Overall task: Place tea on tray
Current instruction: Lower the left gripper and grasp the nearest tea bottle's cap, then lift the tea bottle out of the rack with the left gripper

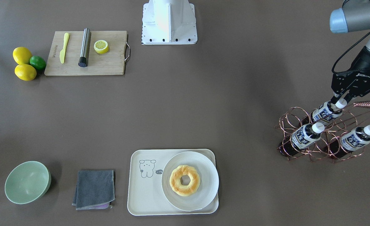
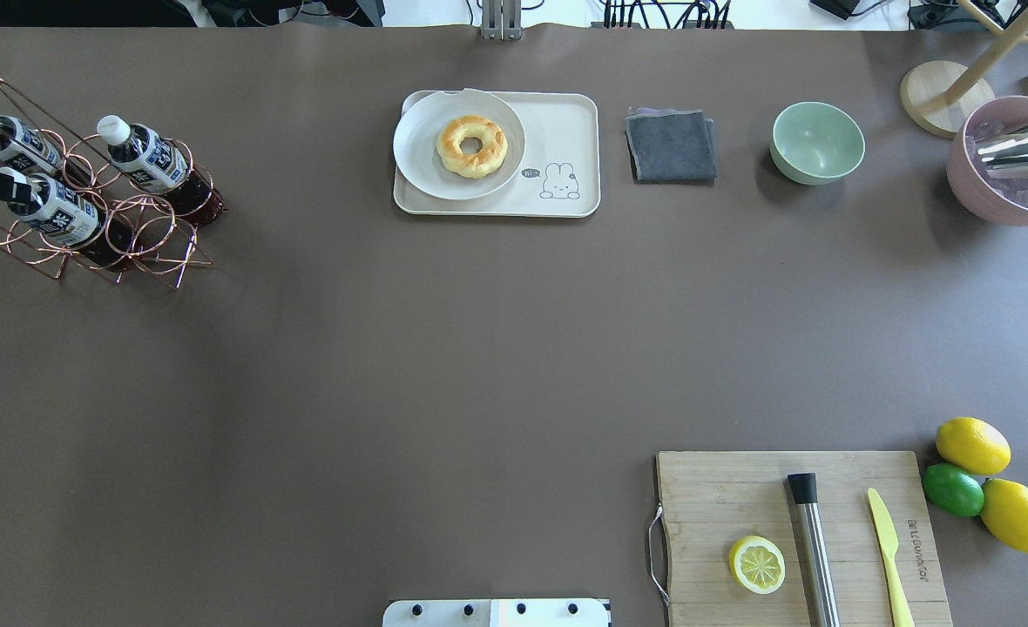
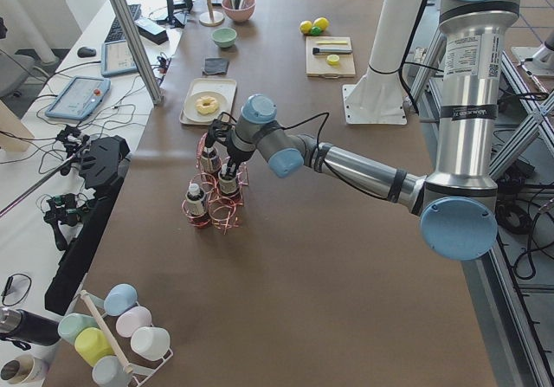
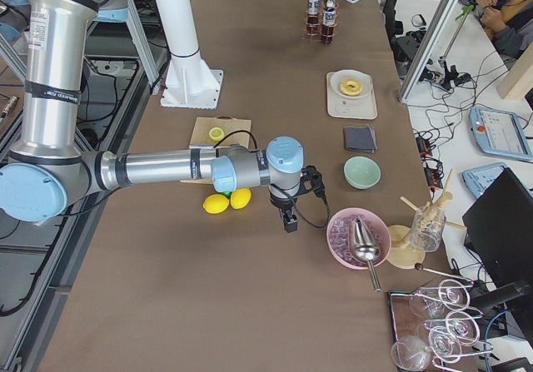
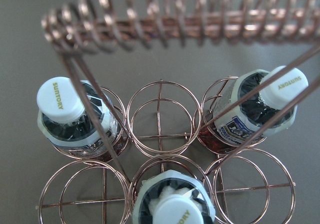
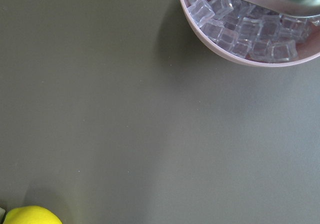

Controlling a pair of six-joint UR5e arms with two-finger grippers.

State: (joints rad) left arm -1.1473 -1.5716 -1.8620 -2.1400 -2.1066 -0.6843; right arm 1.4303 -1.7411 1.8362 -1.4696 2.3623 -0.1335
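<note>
Front-facing view: the left hand [image 1: 341, 99] hangs over a copper wire rack [image 1: 290, 114] at the edge of the worktop [image 1: 203, 103]. Its fingers are closed on the white cap of the tea [image 1: 325, 113], which leans in the rack directly under the hand. Two other bottles [image 1: 305, 135] sit in the rack, beyond the tea from the hand. The tray [image 1: 141, 194] lies well away from the hand, carrying a white plate [image 1: 203, 169] with a doughnut [image 1: 185, 180].

Overhead view: only a black piece of the left hand shows at the picture's edge, next to the tea's cap; the tray [image 2: 579, 122] lies well apart from it.

Left side view: the near arm reaches over the rack, its hand just above the bottles.

Right side view: the right hand [image 4: 288, 220] hangs well above bare worktop, with lemons [image 4: 229, 201] on one side of it and a pink bowl of ice [image 4: 341, 251] on the other. Whether its fingers are apart or together cannot be told.

Left wrist view: the tea's cap [image 5: 172, 209] sits closest under the hand; no fingers show.

Right wrist view: the ice bowl [image 6: 240, 58] and one lemon [image 6: 30, 215] lie at opposite corners.
</note>
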